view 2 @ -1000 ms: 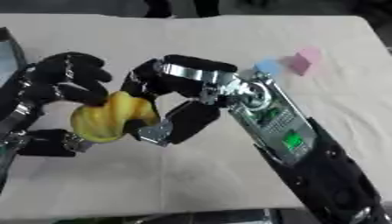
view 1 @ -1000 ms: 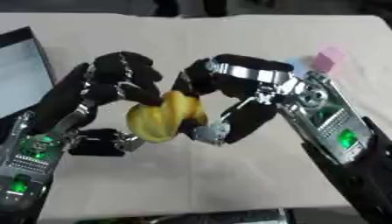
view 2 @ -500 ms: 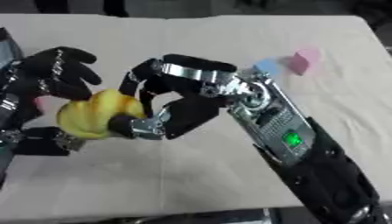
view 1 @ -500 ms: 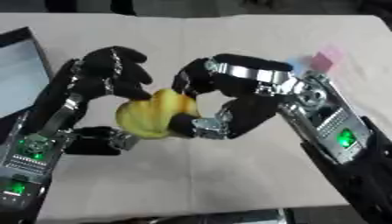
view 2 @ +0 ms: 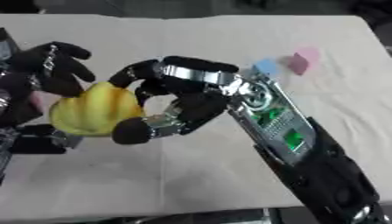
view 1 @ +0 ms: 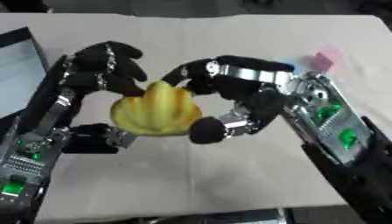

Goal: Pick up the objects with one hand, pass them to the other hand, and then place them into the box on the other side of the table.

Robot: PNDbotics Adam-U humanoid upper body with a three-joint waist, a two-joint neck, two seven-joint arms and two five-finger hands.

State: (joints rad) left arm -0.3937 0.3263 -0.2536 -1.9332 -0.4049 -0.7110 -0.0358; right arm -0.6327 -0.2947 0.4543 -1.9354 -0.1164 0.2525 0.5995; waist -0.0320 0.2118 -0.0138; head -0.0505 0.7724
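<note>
Yellow ridged object (view 1: 155, 110), lobed, glossy, rounded

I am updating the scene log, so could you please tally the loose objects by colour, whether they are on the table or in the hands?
Yellow: 1, the ridged yellow object held between the left hand and right hand
Pink: 2, the pink block at the right and another behind the left hand
Blue: 1, the blue block
Total: 4

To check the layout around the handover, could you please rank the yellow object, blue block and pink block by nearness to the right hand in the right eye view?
1. Yellow object: touching the right hand, on its left side, between both hands.
2. Blue block: on the table, just beyond the right wrist.
3. Pink block: farther right, beside the blue block.
</note>
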